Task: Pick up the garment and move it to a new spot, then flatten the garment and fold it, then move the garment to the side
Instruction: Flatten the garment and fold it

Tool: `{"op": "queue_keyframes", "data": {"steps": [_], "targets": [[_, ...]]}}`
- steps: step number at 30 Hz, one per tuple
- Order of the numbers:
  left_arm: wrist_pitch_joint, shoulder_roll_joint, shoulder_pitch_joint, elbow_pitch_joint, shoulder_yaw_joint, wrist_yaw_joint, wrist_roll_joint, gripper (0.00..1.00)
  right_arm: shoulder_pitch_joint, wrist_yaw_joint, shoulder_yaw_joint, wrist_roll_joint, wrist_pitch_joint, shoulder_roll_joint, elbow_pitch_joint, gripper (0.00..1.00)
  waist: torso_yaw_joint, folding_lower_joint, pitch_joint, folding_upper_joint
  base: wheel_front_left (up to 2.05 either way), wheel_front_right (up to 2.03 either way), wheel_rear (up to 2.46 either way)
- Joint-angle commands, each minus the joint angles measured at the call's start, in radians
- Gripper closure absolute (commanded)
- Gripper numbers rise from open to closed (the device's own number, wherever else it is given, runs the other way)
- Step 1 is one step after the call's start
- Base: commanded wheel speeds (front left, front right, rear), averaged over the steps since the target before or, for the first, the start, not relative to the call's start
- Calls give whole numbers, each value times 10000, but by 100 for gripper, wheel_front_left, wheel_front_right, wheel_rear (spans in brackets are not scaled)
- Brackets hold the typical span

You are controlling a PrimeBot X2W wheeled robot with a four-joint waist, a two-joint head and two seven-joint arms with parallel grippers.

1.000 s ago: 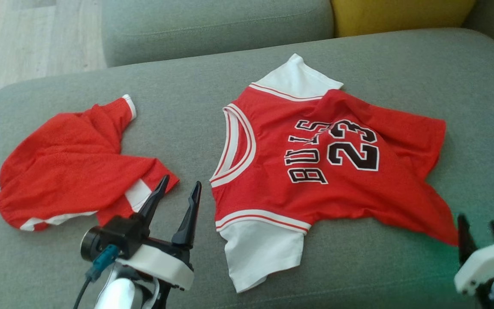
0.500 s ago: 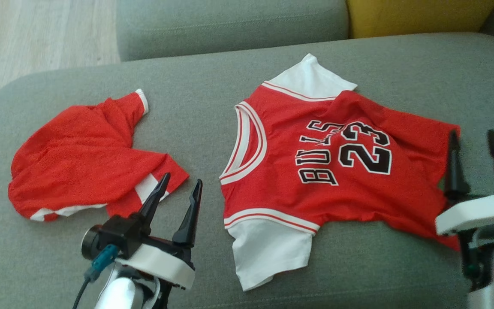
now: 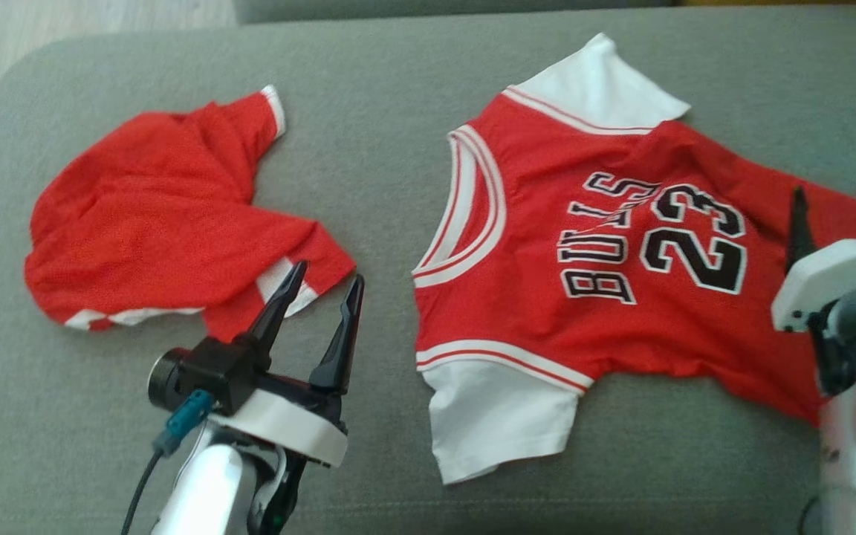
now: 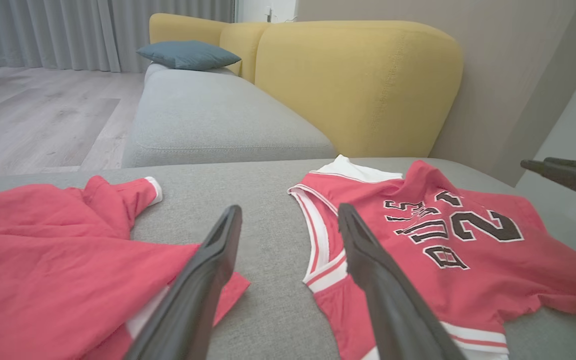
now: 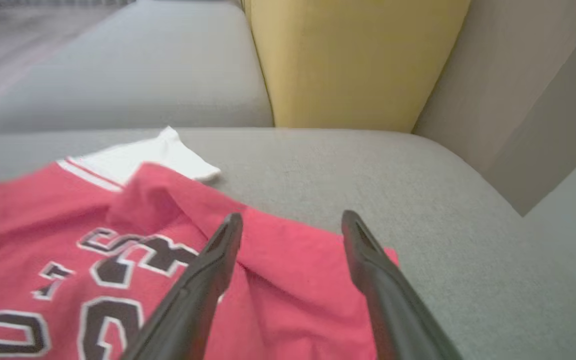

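Right gripper (image 3: 831,195) and left gripper (image 3: 328,271), both spread, flank jersey (image 3: 621,297)
Future shallow pinch at its 3 o'clock hem may slip; left could snag shorts (image 3: 153,223) at 9 o'clock.

The right gripper (image 3: 831,195) hides part of the jersey (image 3: 606,312).

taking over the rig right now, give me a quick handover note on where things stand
Left gripper: open, empty, above the grey sofa cushion between the two garments.
Right gripper: open, empty, over the hem of the red Bulls 23 jersey with white sleeves.
Jersey lies spread but rumpled, unfolded; a crumpled red garment with white trim lies to its left.
Done: nothing gripped or folded.
Left: grasp, relocate, flatten, fold, move aside.
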Motion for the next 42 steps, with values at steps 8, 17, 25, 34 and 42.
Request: {"op": "queue_keyframes", "data": {"steps": [8, 17, 25, 34, 42], "targets": [[-59, -10, -808, -233, 108, -46, -98, 0, -1640, 2, -411, -1142, 1755, -916, 1998, 0, 803, 0, 979, 0, 0, 0, 0], [-59, -10, -1135, -289, 46, -62, -168, 0, -2456, 2, -697, -1859, 2167, -1327, 3128, 0, 1019, 0, 1635, 0, 0, 0, 0], [-59, -11, -1292, -217, -60, -67, -276, 0, -3009, 2, -1283, -2302, 1806, -1471, 3361, 100, 1109, 0, 1669, 0, 0, 0, 0], [-59, -11, -1349, -300, -52, -69, -398, 0, -4431, 2, -1247, -3424, 415, -2188, 3052, 100, 1420, 0, 1707, 0, 0, 0, 0], [-59, -11, -1397, -319, -101, -70, -511, 0, -5412, 2, -1110, -4630, -167, -2722, 3454, 0, 1761, 0, 1948, 0, 0, 0, 0]]}}
